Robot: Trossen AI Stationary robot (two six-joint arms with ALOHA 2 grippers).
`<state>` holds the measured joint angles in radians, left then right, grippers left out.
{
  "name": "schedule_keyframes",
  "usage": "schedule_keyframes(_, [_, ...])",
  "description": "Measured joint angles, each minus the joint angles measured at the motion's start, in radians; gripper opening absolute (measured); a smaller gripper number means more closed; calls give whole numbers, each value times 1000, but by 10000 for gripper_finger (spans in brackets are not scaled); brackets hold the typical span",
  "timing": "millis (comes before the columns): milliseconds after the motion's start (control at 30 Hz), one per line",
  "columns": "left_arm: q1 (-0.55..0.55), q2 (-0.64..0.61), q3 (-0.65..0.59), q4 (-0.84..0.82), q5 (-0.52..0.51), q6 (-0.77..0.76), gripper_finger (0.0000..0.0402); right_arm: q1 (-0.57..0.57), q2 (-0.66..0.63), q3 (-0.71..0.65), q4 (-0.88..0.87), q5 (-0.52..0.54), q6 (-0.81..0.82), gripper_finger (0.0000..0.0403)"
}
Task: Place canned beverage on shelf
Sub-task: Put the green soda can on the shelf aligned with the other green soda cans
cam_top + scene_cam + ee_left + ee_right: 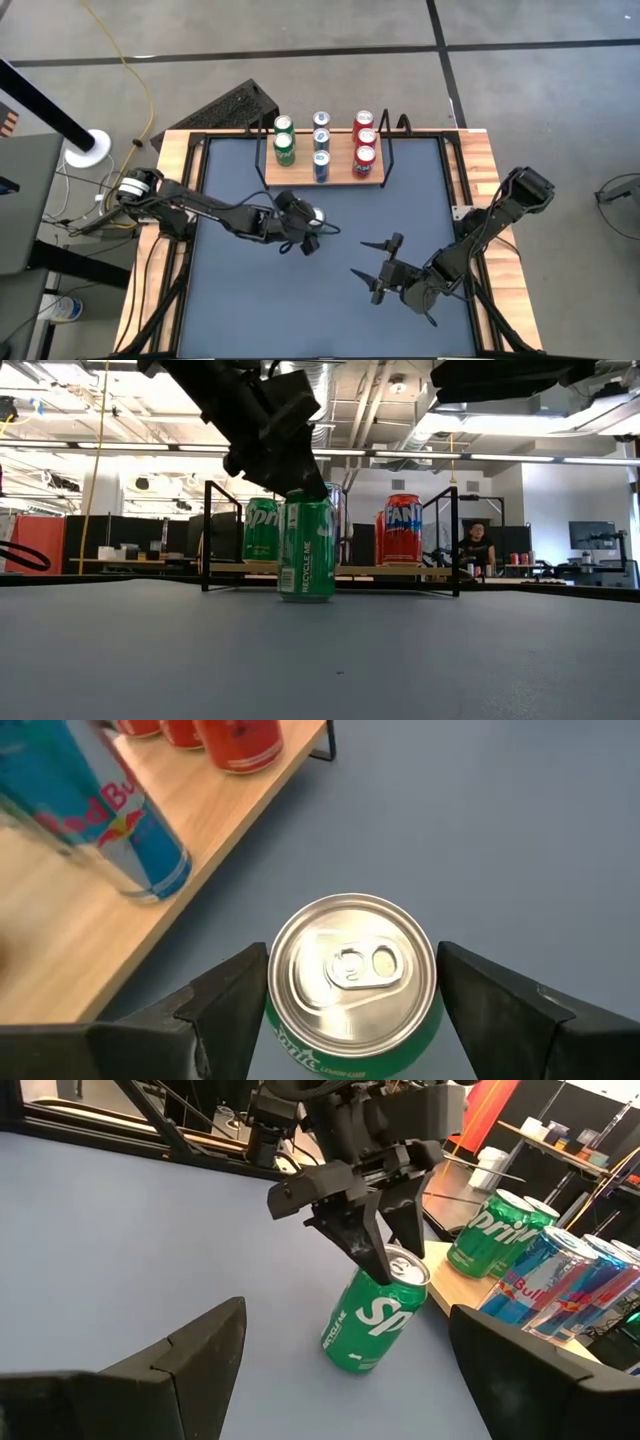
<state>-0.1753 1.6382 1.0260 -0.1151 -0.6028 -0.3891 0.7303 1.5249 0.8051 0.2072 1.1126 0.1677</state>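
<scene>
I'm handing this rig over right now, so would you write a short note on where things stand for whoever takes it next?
Left gripper: fingers on either side of the top of the green Sprite can, which stands upright on the table, just in front of the shelf. Whether it is gripped yet cannot be told.
Right gripper: open, empty, waiting over the table's right half.
Shelf: holds two green cans, three blue-and-silver cans and three red cans, in three rows.
Done: eight cans are shelved.
Left: lift the Sprite can onto the shelf, probably the free front spot in the green row.
</scene>
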Motion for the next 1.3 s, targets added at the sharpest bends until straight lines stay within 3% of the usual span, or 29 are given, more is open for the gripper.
schedule_keyframes(200, [37,-1,0,4,123,158,270,0,0,0,3,0,0,344])
schedule_keyframes(433, [93,-5,1,-8,369,379,270,0,0,0,4,-16,-1,344])
schedule_keyframes(633, [142,-27,1,-41,580,458,270,0,0,0,4,-16,-1,344])
schedule_keyframes(1100, [239,-49,0,-67,535,445,269,0,0,0,7,-21,-3,344])
schedule_keyframes(1300, [260,-122,-3,-93,496,380,269,0,0,0,7,-21,-3,344])
